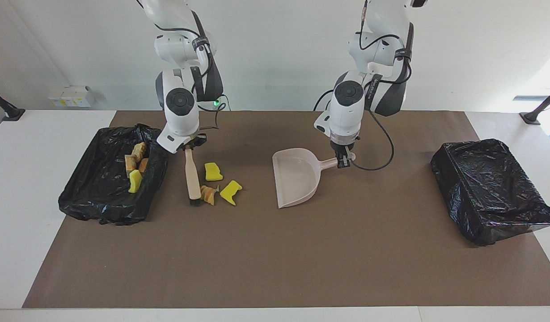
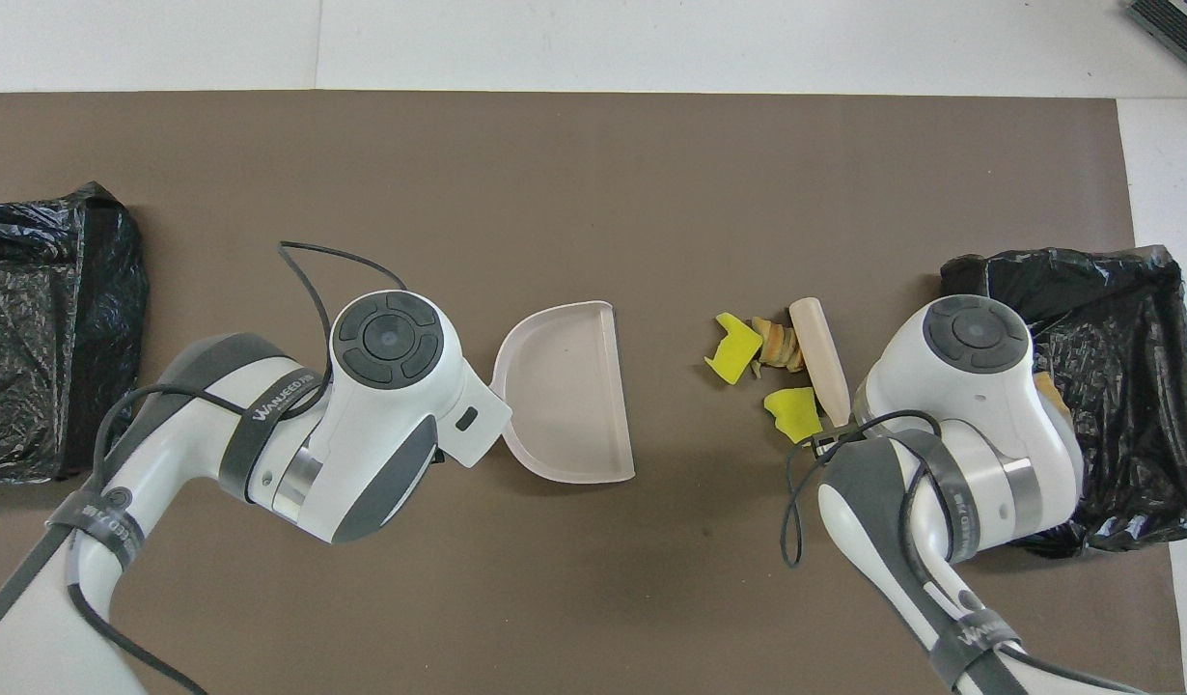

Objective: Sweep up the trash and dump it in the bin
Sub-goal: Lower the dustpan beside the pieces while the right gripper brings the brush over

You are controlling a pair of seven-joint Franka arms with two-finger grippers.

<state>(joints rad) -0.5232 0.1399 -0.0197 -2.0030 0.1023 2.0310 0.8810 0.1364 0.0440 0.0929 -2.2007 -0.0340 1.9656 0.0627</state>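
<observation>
The right end effector (image 1: 191, 145) grips the brush (image 1: 193, 176) just beside the trash (image 1: 217, 185), while the left end effector (image 1: 343, 160) clasps the dustpan (image 1: 297, 176) handle nearby.

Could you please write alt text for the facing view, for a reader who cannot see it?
The right gripper holds a beige brush against three loose trash pieces on the brown mat. The left gripper holds a beige dustpan toward them. One black-lined bin holds trash; the other bin shows none.

Two glossy white arms, dark grey joint caps, looping black cables, small black tools
</observation>
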